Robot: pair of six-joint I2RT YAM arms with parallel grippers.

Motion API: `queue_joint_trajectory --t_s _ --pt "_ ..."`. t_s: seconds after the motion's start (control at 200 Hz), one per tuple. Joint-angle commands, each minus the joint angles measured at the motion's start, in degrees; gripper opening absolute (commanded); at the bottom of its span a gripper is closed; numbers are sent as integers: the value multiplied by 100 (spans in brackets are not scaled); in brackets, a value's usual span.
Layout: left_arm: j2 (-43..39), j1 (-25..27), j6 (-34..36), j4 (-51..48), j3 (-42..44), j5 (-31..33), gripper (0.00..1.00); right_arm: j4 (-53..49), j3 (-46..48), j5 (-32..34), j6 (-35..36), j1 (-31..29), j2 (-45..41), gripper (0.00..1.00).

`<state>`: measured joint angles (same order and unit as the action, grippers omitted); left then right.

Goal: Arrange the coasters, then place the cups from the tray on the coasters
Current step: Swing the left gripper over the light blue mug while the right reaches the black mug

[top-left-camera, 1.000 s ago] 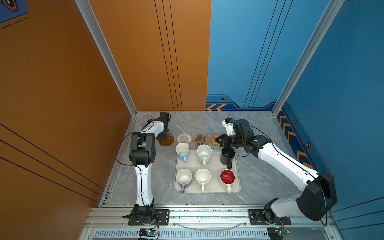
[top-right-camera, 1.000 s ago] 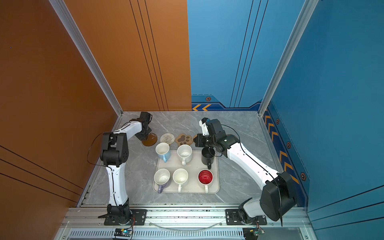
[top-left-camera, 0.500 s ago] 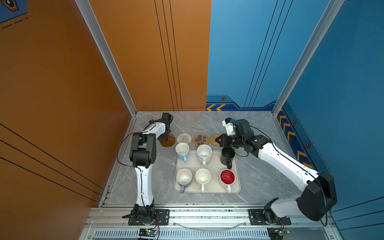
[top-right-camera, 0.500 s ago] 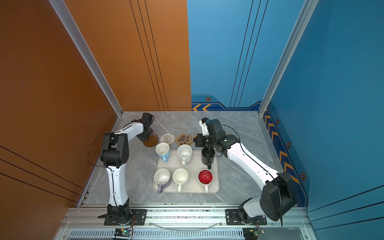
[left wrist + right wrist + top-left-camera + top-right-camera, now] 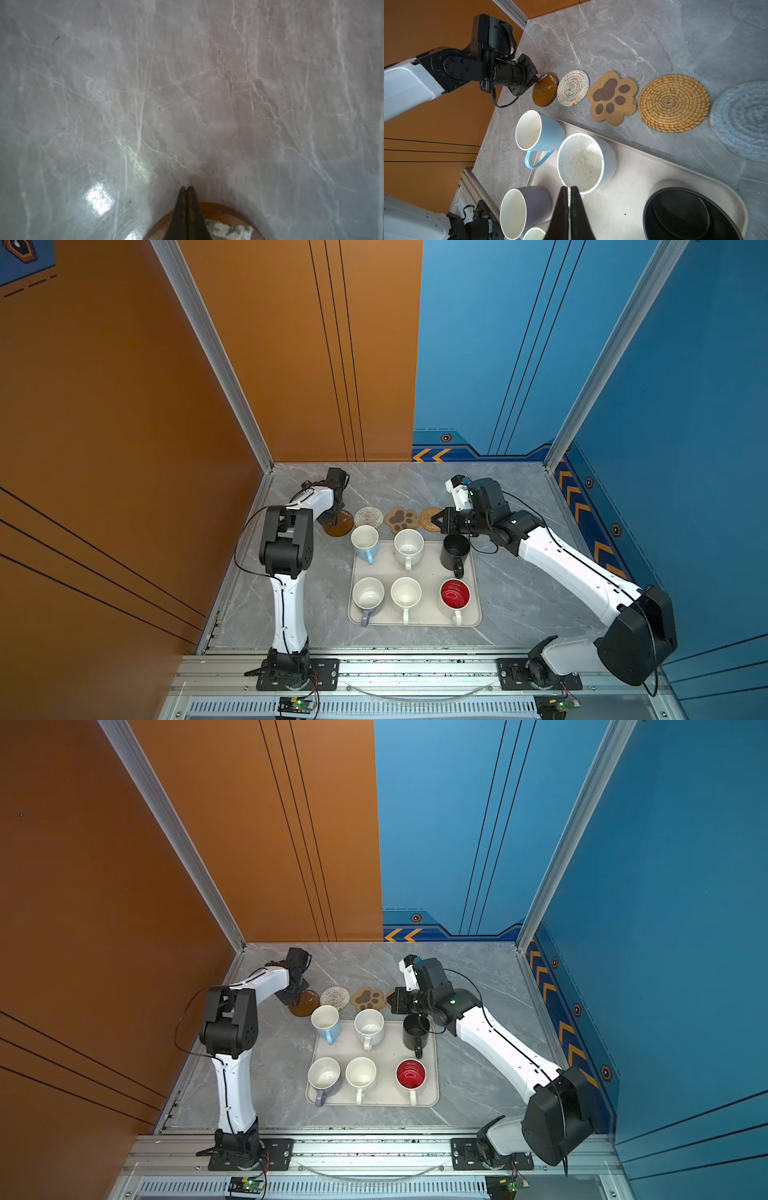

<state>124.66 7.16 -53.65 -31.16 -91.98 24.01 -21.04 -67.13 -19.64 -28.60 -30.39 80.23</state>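
Five coasters lie in a row behind the tray (image 5: 415, 620): brown disc (image 5: 338, 526), white woven (image 5: 368, 516), paw (image 5: 400, 519), rattan (image 5: 428, 517) and grey-blue woven (image 5: 741, 120), which my right arm hides in both top views. My left gripper (image 5: 187, 188) is shut, its fingers lying over the brown disc (image 5: 228, 214) with the tips past its edge. My right gripper (image 5: 569, 188) is shut and empty above the tray (image 5: 623, 207), by the speckled white cup (image 5: 583, 162). Light blue (image 5: 365, 541), black (image 5: 455, 551), lilac (image 5: 368, 595), white (image 5: 405, 593) and red-inside (image 5: 455, 595) cups stand there too.
The orange side wall (image 5: 124, 448) and its metal corner post (image 5: 266, 464) are close behind my left gripper (image 5: 332, 517). Bare marble table (image 5: 519, 605) lies right of the tray and behind the coaster row. My right gripper (image 5: 436, 522) hides part of the rattan coaster in the top views.
My left gripper has shifted slightly to the right, and the brown disc has slid a little toward the white woven coaster. The right arm has not moved.
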Motion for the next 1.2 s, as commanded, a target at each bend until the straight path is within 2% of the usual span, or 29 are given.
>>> queue_joint_trajectory --t_s 0.0,0.416,0.556,0.651,0.716,0.926,1.056,1.101,1.197 --pt "-185 77 -40 -294 82 -25 0 -146 109 13 -49 -19 -208 4" --pt "-945 306 349 -286 184 877 0 -146 268 107 -40 -11 -458 7" --pt "-1379 580 593 -257 316 1242 0 -164 336 136 -9 2 -600 12" --pt "-1760 793 799 -88 538 1325 0 -220 394 171 21 38 -725 12" --pt "-2101 973 950 94 757 1339 1 -288 450 209 47 60 -808 17" --pt "-3507 1824 1637 1407 1964 944 6 -536 598 294 161 137 -1077 31" --pt "-4247 2332 2165 2261 2602 515 18 -768 612 358 273 183 -1141 38" --pt "-4473 2462 2276 2343 2752 383 19 -837 613 377 314 192 -1159 40" --pt "-4937 2720 2513 2491 3064 -2 27 -943 603 397 380 192 -1200 45"
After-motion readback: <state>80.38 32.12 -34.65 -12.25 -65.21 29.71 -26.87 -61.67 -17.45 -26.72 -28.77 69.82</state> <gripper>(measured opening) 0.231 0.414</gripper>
